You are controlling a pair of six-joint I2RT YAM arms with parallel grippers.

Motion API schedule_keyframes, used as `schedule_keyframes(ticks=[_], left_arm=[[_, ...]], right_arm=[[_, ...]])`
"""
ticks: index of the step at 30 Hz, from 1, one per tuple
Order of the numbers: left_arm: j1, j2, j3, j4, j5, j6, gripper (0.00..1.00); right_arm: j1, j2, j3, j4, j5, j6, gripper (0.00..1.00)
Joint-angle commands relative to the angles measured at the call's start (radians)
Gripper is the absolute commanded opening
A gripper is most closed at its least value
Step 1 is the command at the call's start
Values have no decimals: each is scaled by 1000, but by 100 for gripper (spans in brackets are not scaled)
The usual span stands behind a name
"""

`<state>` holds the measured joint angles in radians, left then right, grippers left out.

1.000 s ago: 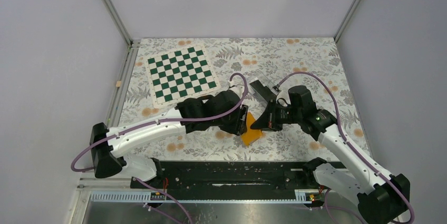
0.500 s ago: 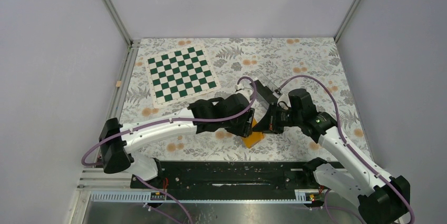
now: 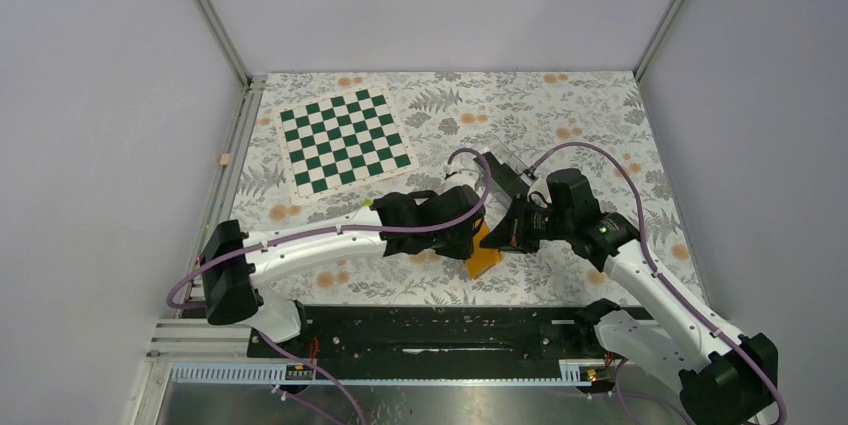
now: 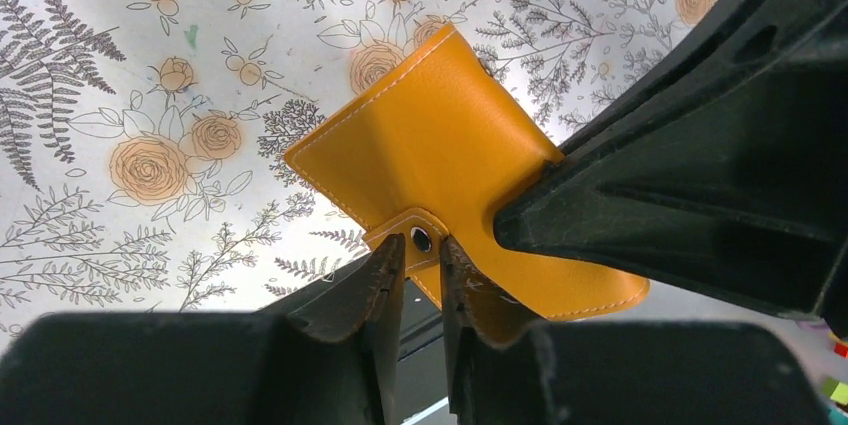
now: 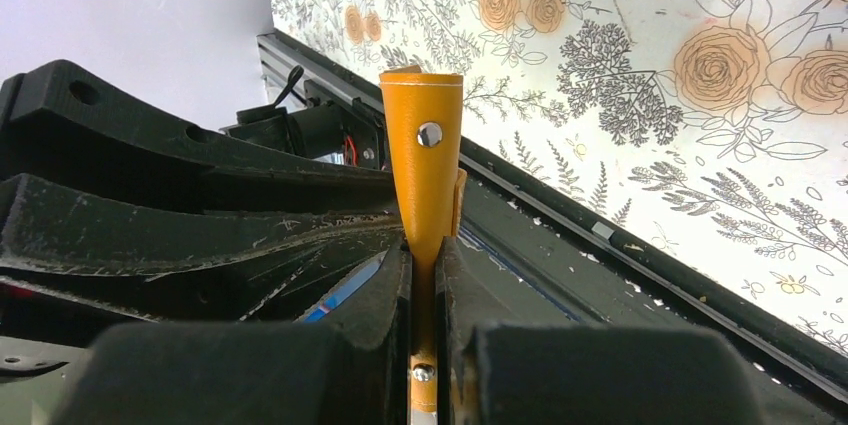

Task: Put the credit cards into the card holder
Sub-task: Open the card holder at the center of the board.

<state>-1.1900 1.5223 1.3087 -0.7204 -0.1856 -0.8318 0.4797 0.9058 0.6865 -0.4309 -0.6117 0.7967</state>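
The step in hand looks like opening the wallet point(image 4: 440, 135), not loading it. Both arms meet over the table point(image 3: 600, 105) near the middle of its near edge, and the wallet hangs between them, folded and well clear of the cloth.

The right gripper point(image 5: 425, 250) has its jaws pressed narrow on the wallet's lower edge, holding it upright, with a snap stud facing its camera. The left gripper point(image 4: 420, 245) comes in from the other side. Its jaws are drawn almost together in front of the small snap tab but are not pinching it.

No cards show inside the wallet or in either gripper. A dark flat thing point(image 3: 503, 177) lies just beyond the grippers toward the far edge, partly under a cable, and I cannot tell whether it is the cards. So the task seems to be at an early stage.

The next move probably calls for the left gripper to close on the tab and pull it away while the right one keeps its hold, so that the snap pops and the flap swings open. The pull should be short and in line with the tab, or the thin leather may slip out of the jaws or twist in the right gripper's hold
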Motion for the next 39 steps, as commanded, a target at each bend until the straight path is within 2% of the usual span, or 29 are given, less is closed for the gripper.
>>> schedule_keyframes(ticks=[1, 6, 13, 15, 17, 18, 22, 25, 27, 30, 33, 39], left_arm=[[16, 32, -15, -157, -156, -63, 17], [52, -23, -112, -145, -131, -138, 11], [127, -96, -215, -82, -43, -143, 14], [161, -142, -263, -6, 31, -124, 21], [197, -211, -318, 99, 122, -101, 35], [215, -249, -347, 146, 160, -98, 46], [290, -401, -447, 340, 345, -119, 68], [306, -448, -484, 459, 401, -166, 74], [303, -424, -461, 496, 433, -186, 75], [277, -331, -346, 426, 446, -172, 76], [232, -235, -228, 298, 399, -145, 75], [198, -131, -114, 87, 305, -139, 63]], right_arm=[[7, -34, 40, 12, -58, -4, 0], [7, -33, 49, 6, -57, -17, 0], [7, -33, 57, 7, -51, -30, 0], [7, -32, 59, 7, -48, -34, 0], [7, -31, 63, 7, -41, -37, 0], [7, -30, 65, 6, -36, -38, 0], [6, -19, 78, 7, -16, -38, 0], [7, -6, 88, 7, -10, -39, 0], [7, 1, 91, 7, -8, -40, 0], [7, 13, 94, 7, -11, -42, 0], [7, 15, 96, 6, -8, -42, 0], [6, 22, 107, 5, 18, -47, 0]])
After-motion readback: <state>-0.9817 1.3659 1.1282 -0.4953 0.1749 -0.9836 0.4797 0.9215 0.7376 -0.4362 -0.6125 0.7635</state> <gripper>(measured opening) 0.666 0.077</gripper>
